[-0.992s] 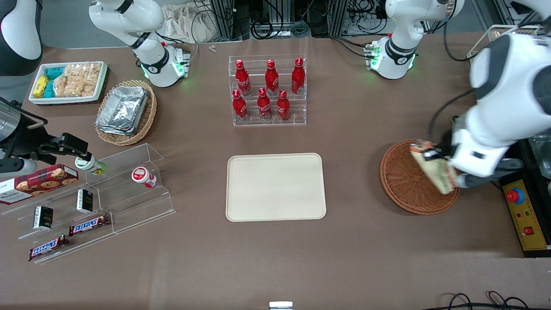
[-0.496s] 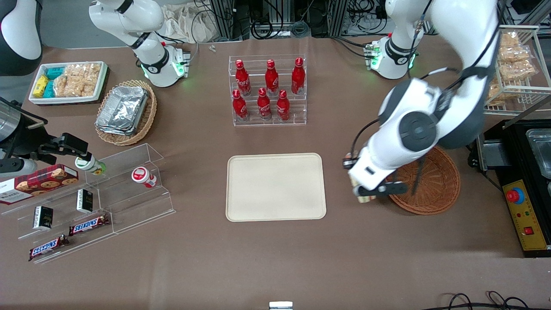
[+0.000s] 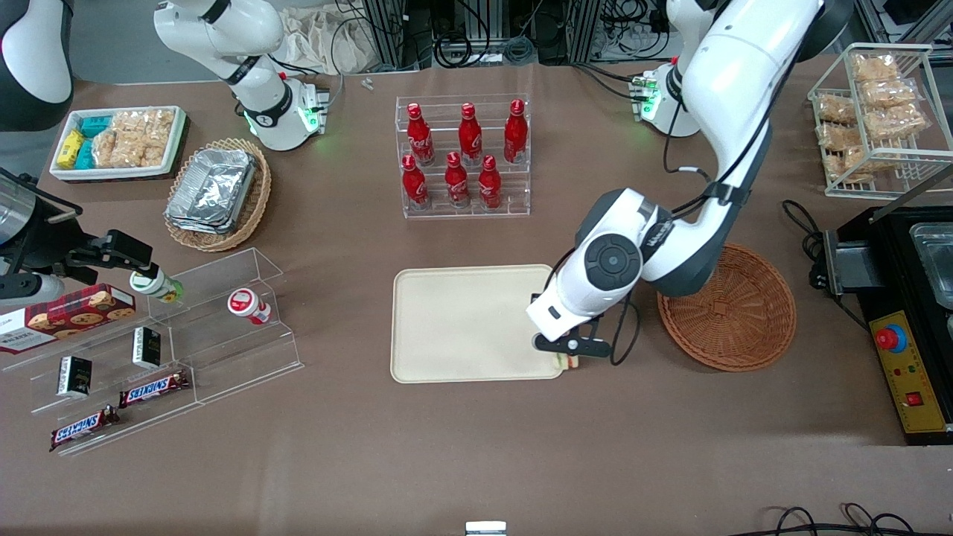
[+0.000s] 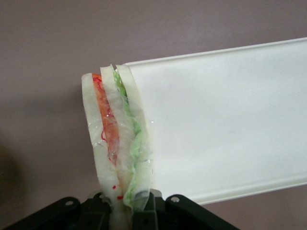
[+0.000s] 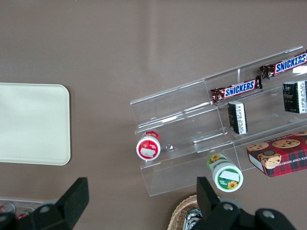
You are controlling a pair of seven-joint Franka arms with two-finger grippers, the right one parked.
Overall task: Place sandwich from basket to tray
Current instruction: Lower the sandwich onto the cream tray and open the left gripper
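Note:
My left gripper [image 3: 569, 350] is shut on the sandwich [image 4: 117, 139], a wedge of white bread with orange-red and green layers in clear wrap. It hangs over the near corner of the cream-beige tray [image 3: 461, 320] at the working arm's end; only a sliver of the sandwich [image 3: 569, 362] shows under the gripper in the front view. In the left wrist view the sandwich stands upright between the fingers [image 4: 144, 213], partly over the tray's edge [image 4: 230, 120] and partly over bare table. The reddish-brown wicker basket [image 3: 733, 313] holds nothing and lies beside the tray toward the working arm's end.
A clear rack of red bottles [image 3: 463, 156] stands farther from the camera than the tray. A tan basket of foil trays [image 3: 216, 193], a white snack bin [image 3: 119, 141] and a clear snack shelf [image 3: 164, 350] lie toward the parked arm's end. A wire rack [image 3: 878, 119] and control box [image 3: 908, 372] sit past the basket.
My left gripper has carried the sandwich out of the basket and sideways across the table to the tray's near corner. The basket now holds nothing.

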